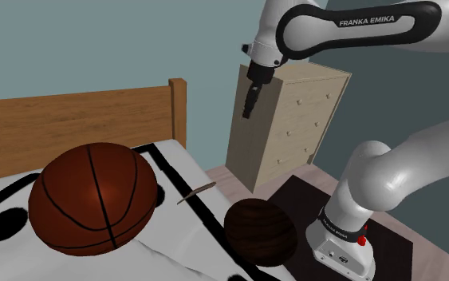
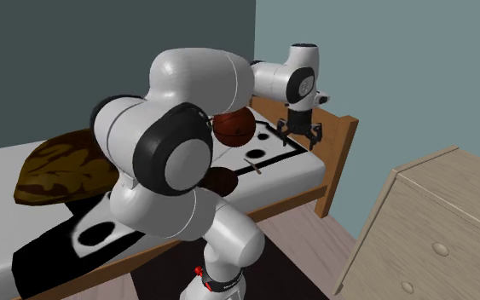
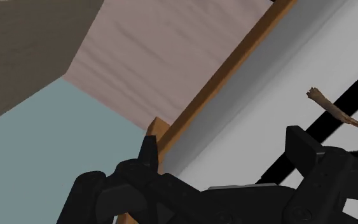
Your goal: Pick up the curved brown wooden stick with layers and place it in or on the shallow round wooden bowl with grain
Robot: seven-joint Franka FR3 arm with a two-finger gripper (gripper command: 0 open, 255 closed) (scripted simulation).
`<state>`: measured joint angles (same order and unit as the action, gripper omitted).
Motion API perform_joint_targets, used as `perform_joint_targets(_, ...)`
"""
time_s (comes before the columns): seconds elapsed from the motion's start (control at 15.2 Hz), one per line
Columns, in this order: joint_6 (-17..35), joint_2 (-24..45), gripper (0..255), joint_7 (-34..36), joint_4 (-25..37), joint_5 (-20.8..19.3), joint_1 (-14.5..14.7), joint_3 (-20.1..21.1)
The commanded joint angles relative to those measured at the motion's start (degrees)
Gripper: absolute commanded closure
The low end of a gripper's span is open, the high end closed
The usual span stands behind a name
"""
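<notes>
1. Gripper (image 1: 249, 108) hangs released, fingers apart and empty, high above the bed (image 1: 71, 124); judged a clear start for descent.
2. Basketball (image 1: 95, 195) rests far below, farthest off.
3. Stick (image 1: 197, 191) lies flat on the cover, below and just past one fingertip: thin, pale brown, gently curved, one end frayed.
4. Bowl (image 1: 260, 231) sits below, near the stick but apart from it.

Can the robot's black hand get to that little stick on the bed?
Probably yes. The gripper hangs in the air near the wooden end of the bed, jaws open. The stick lies bare on top, apart from the basketball and the bowl, so nothing seems to block the way.
</notes>
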<state>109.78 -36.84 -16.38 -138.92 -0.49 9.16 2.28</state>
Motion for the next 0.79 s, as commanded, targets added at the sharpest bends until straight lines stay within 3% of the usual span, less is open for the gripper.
perform_joint_targets(0.0,3.2,1.9,0,-3.0,-1.1,0.7,1.9,0.1)
perform_joint_targets(0.73,19.1,13.8,0,-18.6,-5.0,5.5,12.6,2.1)
